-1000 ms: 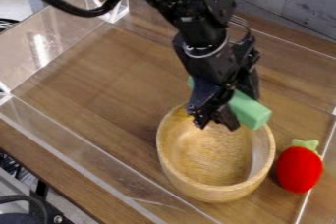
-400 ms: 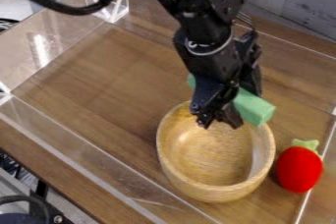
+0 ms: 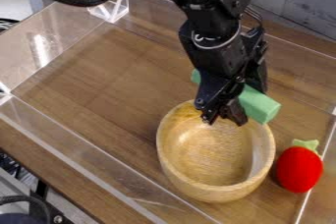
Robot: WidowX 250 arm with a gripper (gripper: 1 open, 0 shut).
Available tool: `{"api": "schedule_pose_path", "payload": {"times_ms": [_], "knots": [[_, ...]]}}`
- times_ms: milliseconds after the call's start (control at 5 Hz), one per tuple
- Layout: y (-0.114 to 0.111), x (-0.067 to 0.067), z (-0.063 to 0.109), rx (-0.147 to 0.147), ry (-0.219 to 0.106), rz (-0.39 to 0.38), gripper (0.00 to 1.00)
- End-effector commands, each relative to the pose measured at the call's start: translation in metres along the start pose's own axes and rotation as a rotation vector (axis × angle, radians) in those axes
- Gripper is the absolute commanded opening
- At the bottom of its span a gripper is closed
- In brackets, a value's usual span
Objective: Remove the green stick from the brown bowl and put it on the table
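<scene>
My gripper (image 3: 225, 111) hangs just above the far rim of the brown bowl (image 3: 214, 152), pointing steeply down, and it is shut on the green stick (image 3: 256, 104). The mint-green block sticks out to the right of the black fingers (image 3: 210, 113), a little above the bowl's rim; a small green bit also shows on the left side of the wrist. The bowl's inside looks bare. Wood-grain table (image 3: 112, 81) stretches around the bowl.
A red strawberry-shaped toy (image 3: 298, 168) lies on the table right of the bowl. Low clear acrylic walls (image 3: 53, 140) close in the tabletop on all sides. The black arm (image 3: 210, 12) reaches in from the top.
The gripper with the green stick has shifted slightly up and right, away from the bowl's inside; the block now sits a bit higher above the rim. Bowl and strawberry have not moved.
</scene>
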State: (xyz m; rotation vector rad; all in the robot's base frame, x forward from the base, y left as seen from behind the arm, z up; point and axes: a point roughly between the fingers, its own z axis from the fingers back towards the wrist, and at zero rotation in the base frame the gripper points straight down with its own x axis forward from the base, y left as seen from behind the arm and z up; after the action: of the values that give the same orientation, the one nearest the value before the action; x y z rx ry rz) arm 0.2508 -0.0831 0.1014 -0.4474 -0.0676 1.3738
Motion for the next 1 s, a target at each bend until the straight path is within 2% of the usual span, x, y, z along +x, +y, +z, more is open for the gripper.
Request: {"api": "schedule_pose_path", "payload": {"times_ms": [0, 200, 400, 600, 800], "knots": [[-0.011, 0.009, 0.015, -0.052, -0.016, 0.013, 0.00], [-0.011, 0.024, 0.023, -0.067, -0.036, 0.044, 0.00], [0.000, 0.056, 0.027, -0.092, -0.065, 0.092, 0.00], [0.008, 0.078, 0.026, -0.098, -0.077, 0.118, 0.00], [0.006, 0.069, 0.024, -0.087, -0.049, 0.087, 0.00]]}}
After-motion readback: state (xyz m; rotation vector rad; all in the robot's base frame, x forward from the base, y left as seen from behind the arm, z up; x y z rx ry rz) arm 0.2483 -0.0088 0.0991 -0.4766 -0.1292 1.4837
